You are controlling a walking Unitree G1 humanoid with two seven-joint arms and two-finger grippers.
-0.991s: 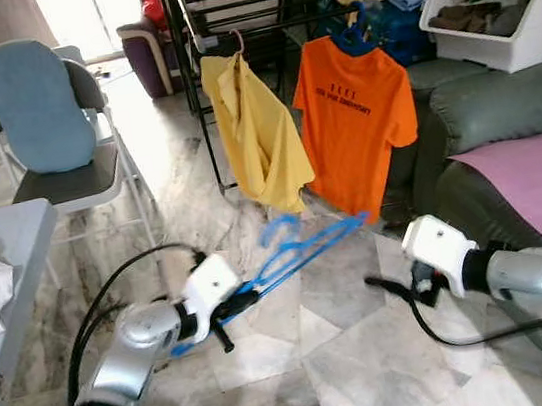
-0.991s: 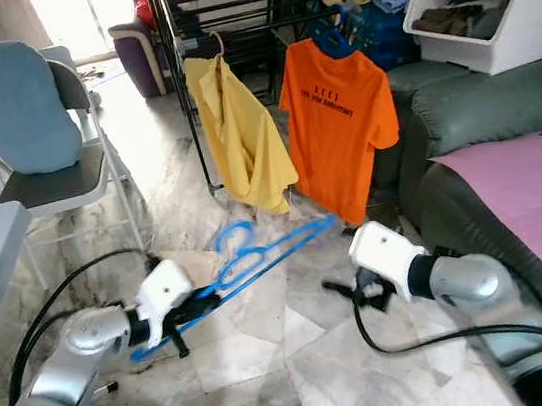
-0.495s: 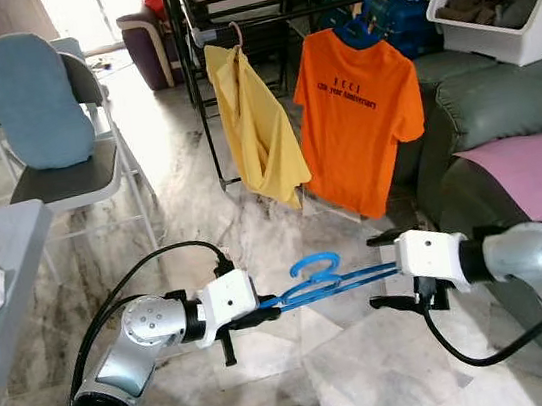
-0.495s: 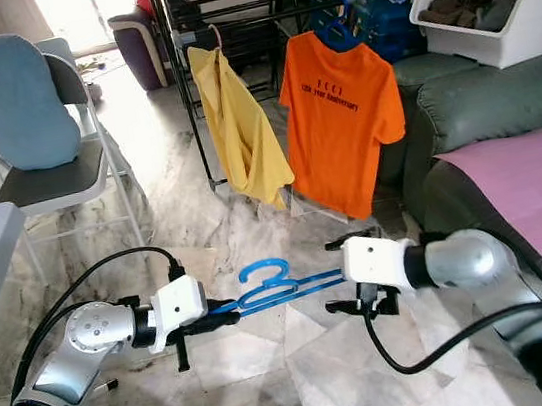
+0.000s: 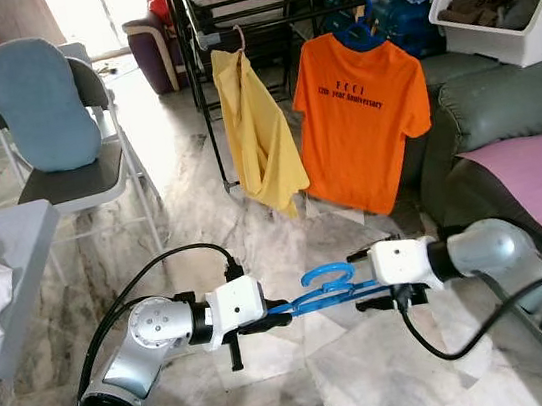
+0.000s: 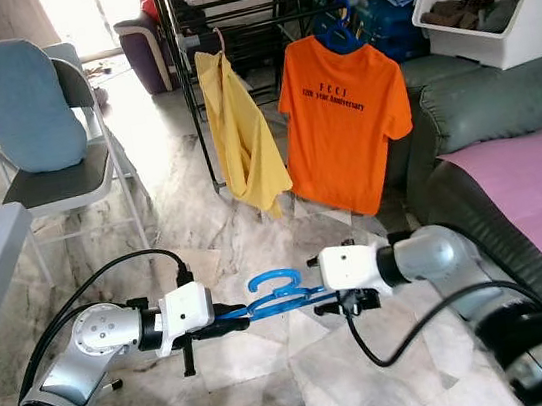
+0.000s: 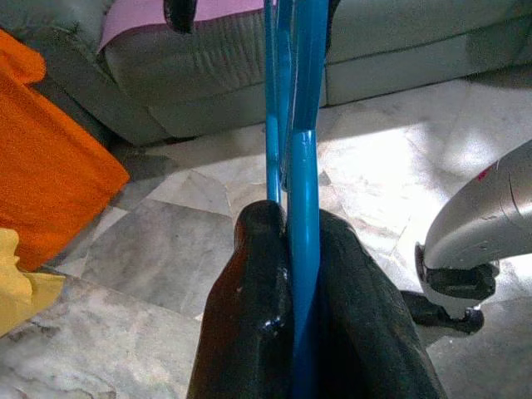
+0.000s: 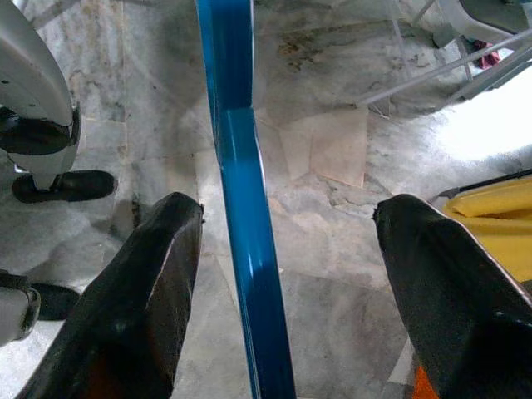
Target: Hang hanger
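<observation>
Marble floor tiles (image 5: pixel 196 173) are spreading out under us, with a black drying rack (image 5: pixel 223 8) standing ahead that is carrying a yellow shirt (image 5: pixel 259 129) and an orange T-shirt (image 5: pixel 360 120), a green sofa (image 5: pixel 499 100) to our right and a folding chair (image 5: pixel 60 142) to our left. We are holding the blue hanger (image 5: pixel 329 291) low between our two arms, well short of the rack, lying roughly level with its hook (image 5: pixel 327 275) curling upward near the middle. Our left pincer (image 5: pixel 272 316) is pinching one end of the hanger, its two black fingers (image 7: pixel 249 332) pressed tight against the blue bar, which is keeping it steady in the air. Our right pincer (image 8: pixel 274 274) is sitting spread wide around the other end, its fingers (image 8: pixel 141 291) standing apart from the bar on both sides and not touching it; we judge that this is lining up a second hold or a handover, so that the hook can be lifted toward the rack's rail. As for the hanger, it is looking like thin, glossy, bright blue plastic, apparently a single one, though the left wrist view is showing more than one parallel bar.
</observation>
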